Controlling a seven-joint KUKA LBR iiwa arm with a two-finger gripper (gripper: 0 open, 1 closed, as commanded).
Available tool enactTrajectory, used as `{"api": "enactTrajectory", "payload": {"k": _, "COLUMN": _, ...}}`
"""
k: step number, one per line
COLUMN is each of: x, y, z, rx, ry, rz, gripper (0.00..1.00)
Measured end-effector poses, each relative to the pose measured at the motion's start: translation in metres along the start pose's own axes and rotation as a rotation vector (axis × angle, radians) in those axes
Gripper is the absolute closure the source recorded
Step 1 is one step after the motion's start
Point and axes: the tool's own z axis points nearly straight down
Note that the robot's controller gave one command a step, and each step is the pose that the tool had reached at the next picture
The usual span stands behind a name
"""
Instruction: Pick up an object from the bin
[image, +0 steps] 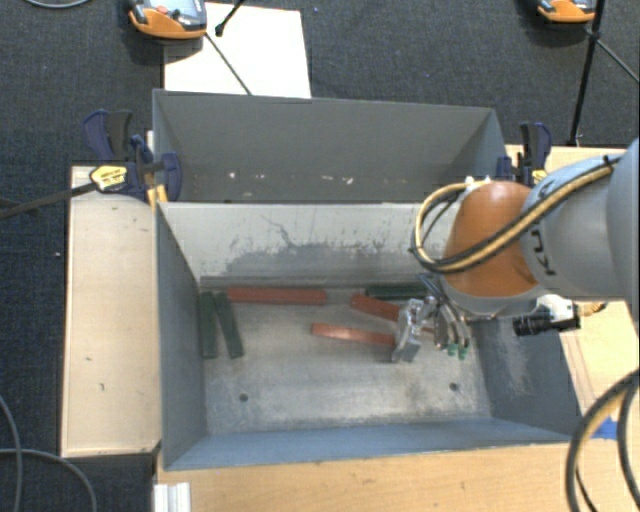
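Note:
My gripper (408, 347) hangs low over the right part of the bin floor, its metal fingers pointing down at the right end of a flat orange-red bar (350, 334). A second orange-red piece (375, 308) lies tilted just behind that one. A dark green bar (395, 292) rests at the back wall close to the wrist. Whether a thing sits between the fingers cannot be seen.
A long orange-red bar (277, 296) lies along the back wall at the left. Two dark green bars (218, 325) lie side by side at the left wall. The arm with its orange cover and cables covers the bin's right side.

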Motion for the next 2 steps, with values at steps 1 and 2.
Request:
{"api": "enactTrajectory", "payload": {"k": 1, "x": -0.015, "y": 0.011, "z": -0.053, "rx": 0.001, "ry": 0.005, "rz": 0.004, "gripper": 1.0}}
{"api": "enactTrajectory", "payload": {"k": 2, "x": -0.006, "y": -0.035, "z": -0.116, "rx": 0.0, "ry": 0.0, "rz": 0.033, "gripper": 0.0}}
